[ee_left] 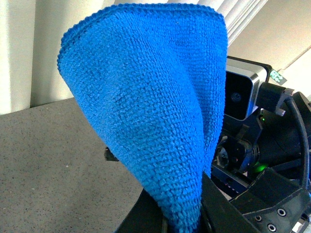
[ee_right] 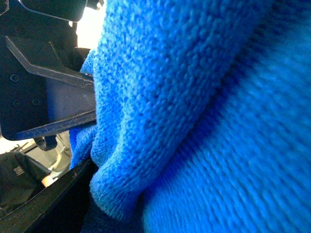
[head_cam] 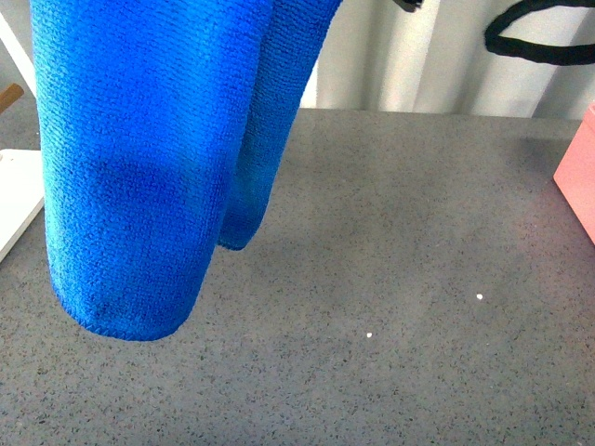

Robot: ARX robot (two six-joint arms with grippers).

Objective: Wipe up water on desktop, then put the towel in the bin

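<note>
While the towel (head_cam: 139,167) hangs clear of the desktop (head_cam: 400,279), it is held up from above the frame of the front view and drapes in two long folds, a broad one in front and a narrower one behind, with neither hem touching the surface. The left claw (ee_left: 187,223) is closed narrow on a bunched corner, and the cloth fans away from the pinch. The right claw (ee_right: 80,148) shows two dark fingers with blue pile filling the gap between them. On that evidence I judge it to be open around the cloth, not gripping it. Holding with the left claw alone would explain the double drape, and it keeps the large cloth from trailing. A darker patch sits low on the front fold; it may be damp or only shadow, and this cannot be settled. No puddle or wet sheen is visible on the stone, only two white specks (head_cam: 480,296), so wiping appears complete and the carry to the bin appears to be the step in hand. A pink box (head_cam: 578,172) shows at the right edge, well apart from the towel; whether it is the bin cannot be told. A white board (head_cam: 14,195) lies at the left edge, beside the hanging cloth.
</note>
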